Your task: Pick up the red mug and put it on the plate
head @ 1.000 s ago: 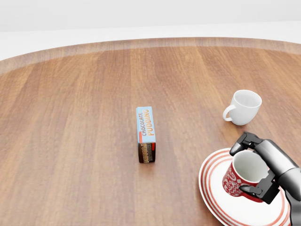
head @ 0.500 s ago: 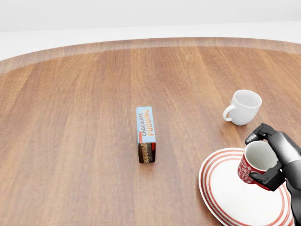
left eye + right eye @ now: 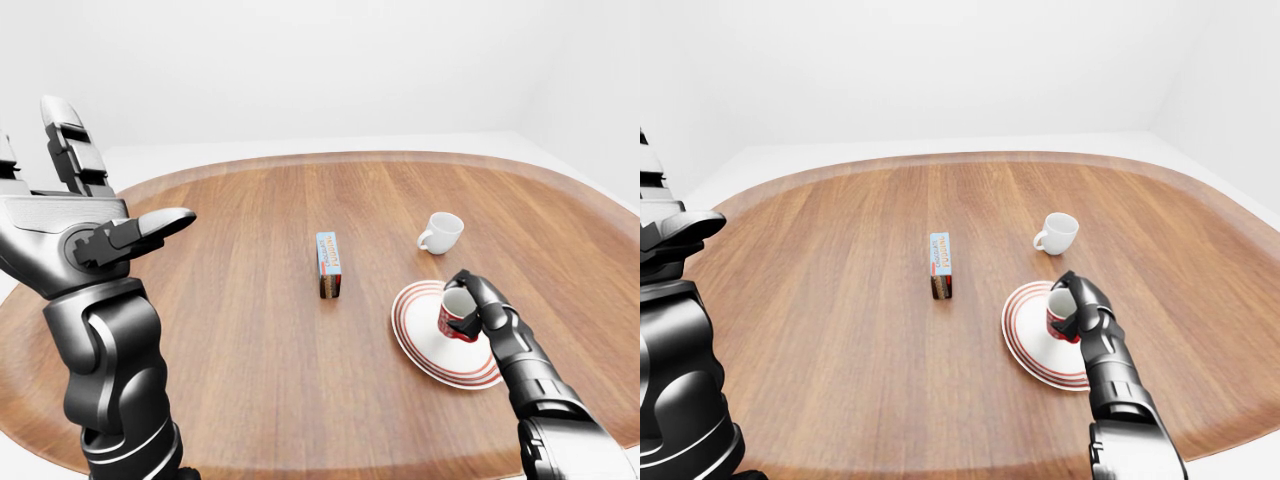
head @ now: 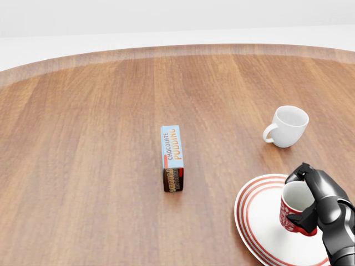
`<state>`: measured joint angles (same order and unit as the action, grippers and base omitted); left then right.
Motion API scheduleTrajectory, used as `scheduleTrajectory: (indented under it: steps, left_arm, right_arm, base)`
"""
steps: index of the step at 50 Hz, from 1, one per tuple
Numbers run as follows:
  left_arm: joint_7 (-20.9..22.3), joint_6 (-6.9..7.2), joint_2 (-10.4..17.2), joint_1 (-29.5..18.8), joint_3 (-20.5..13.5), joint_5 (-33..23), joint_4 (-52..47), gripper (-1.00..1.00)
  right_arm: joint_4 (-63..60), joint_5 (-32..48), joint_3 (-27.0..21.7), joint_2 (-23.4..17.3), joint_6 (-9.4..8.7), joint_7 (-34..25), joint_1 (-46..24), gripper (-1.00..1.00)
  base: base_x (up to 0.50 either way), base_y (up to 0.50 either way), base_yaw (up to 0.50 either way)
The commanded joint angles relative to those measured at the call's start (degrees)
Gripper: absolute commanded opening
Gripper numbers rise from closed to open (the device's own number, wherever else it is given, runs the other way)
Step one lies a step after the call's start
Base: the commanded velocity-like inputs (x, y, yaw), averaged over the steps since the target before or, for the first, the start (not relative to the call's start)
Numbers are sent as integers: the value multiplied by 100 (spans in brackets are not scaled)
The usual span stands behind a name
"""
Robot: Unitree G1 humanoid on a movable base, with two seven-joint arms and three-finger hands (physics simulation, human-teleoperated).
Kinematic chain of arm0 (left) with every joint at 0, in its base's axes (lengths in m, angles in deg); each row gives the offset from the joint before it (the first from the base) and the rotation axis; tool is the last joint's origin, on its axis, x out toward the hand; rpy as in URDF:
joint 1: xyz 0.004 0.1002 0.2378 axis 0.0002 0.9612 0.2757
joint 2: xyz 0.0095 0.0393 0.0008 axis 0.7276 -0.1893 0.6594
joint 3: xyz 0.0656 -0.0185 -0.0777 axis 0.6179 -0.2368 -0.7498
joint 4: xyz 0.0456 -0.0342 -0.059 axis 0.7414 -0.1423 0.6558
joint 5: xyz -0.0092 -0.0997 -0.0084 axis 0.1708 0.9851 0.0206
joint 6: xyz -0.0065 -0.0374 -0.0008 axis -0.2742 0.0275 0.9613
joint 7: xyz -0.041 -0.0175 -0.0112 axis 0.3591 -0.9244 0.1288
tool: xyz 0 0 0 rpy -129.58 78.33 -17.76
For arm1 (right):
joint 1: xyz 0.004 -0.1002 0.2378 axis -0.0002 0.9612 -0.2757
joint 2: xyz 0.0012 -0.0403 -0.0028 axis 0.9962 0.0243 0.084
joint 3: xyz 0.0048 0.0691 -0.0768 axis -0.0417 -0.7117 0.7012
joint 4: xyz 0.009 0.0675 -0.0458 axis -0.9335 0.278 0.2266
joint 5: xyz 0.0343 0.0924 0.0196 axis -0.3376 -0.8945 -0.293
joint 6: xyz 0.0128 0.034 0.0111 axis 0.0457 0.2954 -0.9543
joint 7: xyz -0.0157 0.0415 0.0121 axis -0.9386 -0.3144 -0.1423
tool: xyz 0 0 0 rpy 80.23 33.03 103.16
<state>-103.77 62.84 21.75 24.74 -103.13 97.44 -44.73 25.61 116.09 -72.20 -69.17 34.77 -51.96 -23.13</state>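
While the right hand (image 4: 308, 199) keeps its three dark fingers wrapped round the red mug (image 4: 294, 209), the cup now sits upright over the white middle of the red-ringed plate (image 4: 260, 233), toward the plate's right side in the head view. A second ago the mug was tilted and further left on the plate; half a second ago it was raised and near the right rim; now it has come back down and inward, and its mouth faces up. Whether its base is actually touching the plate I cannot tell, since the fingers cover the lower right of it, but it looks seated or very nearly so. That puts the task at its last step by my reading: the mug is where it belongs and only the release and a clean withdrawal remain. The risk is dragging or tipping the mug as the fingers open, because the thumb hooks over the rim.

Beyond the plate, toward the top of the head view, the plain white cup (image 4: 288, 126) stands apart with its handle to the left. Well to the left lies the chocolate pudding box (image 4: 172, 157) on its narrow side, clear of everything. All rest on the round wooden table (image 4: 83, 166).

In the left-eye view the left hand (image 3: 85, 220) is raised at the left edge, fingers spread wide and holding nothing.
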Motion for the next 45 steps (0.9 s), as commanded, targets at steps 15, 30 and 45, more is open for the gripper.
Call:
scheduleTrajectory:
  steps: [15, 30, 45]
  left_arm:
    - [31, 0, 10, 20, -14, -22, 36, 100]
    - [37, 0, -3, 20, -3, -48, 30, 100]
    - [39, 0, 11, -46, 18, -122, 170, 100]
  right_arm:
    - [1107, -510, 175, -86, 0, 1172, -117, -100]
    - [1073, -582, 155, -81, 0, 1332, -89, -100]
    - [-41, -553, 57, 48, 0, 813, 561, 100]
  base:
    - [0, 0, 0]
    - [0, 0, 0]
    - [0, 0, 0]
